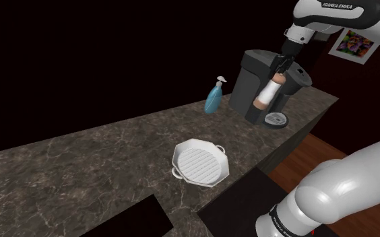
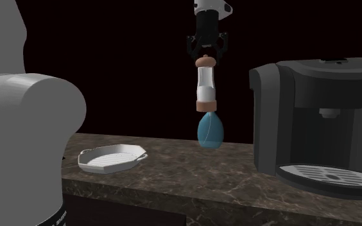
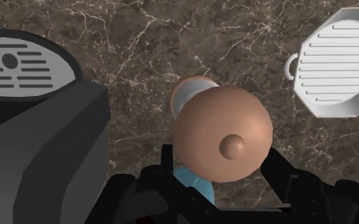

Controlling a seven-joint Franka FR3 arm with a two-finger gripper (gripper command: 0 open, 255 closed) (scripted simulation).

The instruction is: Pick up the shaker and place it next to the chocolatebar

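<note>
Risk of slippage: clasped shaker in gripper by rounded cap alone, hung high over counter, close to coffee machine.

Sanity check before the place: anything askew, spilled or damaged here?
Nothing stands out. The shaker hangs upright in the end effector, clear of the counter; coffee machine and grill pan sit level, no spills.

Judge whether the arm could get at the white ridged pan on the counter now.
Likely yes to reach it: the pan lies in the open with nothing over it. But the tool is shut on the shaker, so grasping is out.
</note>
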